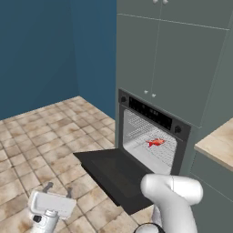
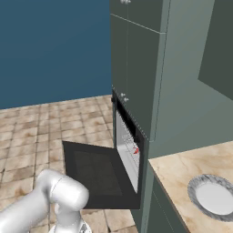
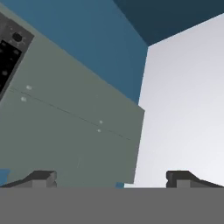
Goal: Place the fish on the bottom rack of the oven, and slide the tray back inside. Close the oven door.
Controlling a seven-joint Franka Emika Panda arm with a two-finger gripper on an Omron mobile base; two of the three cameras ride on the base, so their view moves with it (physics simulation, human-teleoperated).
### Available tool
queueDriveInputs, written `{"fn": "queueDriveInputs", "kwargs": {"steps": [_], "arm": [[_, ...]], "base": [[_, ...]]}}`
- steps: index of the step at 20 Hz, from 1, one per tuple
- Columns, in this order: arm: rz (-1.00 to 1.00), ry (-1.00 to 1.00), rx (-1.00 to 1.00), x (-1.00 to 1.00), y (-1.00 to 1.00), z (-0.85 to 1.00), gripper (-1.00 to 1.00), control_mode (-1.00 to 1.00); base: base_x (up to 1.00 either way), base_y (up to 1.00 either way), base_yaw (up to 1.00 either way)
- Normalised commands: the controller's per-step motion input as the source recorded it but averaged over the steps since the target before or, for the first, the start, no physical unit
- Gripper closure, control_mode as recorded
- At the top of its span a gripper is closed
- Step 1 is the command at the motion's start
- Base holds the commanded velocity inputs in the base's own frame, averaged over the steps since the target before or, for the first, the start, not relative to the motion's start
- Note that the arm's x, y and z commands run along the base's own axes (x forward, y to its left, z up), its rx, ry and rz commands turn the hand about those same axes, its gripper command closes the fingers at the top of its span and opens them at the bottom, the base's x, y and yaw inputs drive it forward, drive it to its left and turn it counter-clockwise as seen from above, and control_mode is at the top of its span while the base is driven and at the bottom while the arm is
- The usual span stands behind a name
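the fish (image 1: 155, 143) lies on the bottom rack (image 1: 152, 144) inside the oven (image 1: 152, 132), and the rack looks pushed home within the cavity. the oven door (image 1: 117, 175) hangs partly open in front of the oven, its free edge tilted up above level. so the step in hand seems to be closing the door. the pincer (image 1: 58, 189) sits low, out beyond the door's free edge and near the floor, its fingers spread wide with nothing between them. in the hand view it faces up at the cabinets above the oven. the next move likely calls for getting under the door's free edge and lifting it up toward the oven.
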Motion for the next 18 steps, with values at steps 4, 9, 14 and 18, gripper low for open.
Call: {"fn": "queueDriveInputs", "kwargs": {"steps": [4,9,14,18], "arm": [[-0.21,-0.15,0.0,-0.26,0.46,-0.52,-1.0,-1.0],[-0.25,-0.04,-0.13,0.16,0.31,-0.84,-1.0,-1.0],[-0.28,0.01,-0.18,0.57,0.02,-1.0,-1.0,-1.0],[-0.27,0.14,-0.04,0.67,0.01,-1.0,-1.0,-1.0]], "base": [[0.0,0.0,0.0],[0.0,0.0,0.0],[0.0,0.0,0.0],[0.0,0.0,0.0]]}}
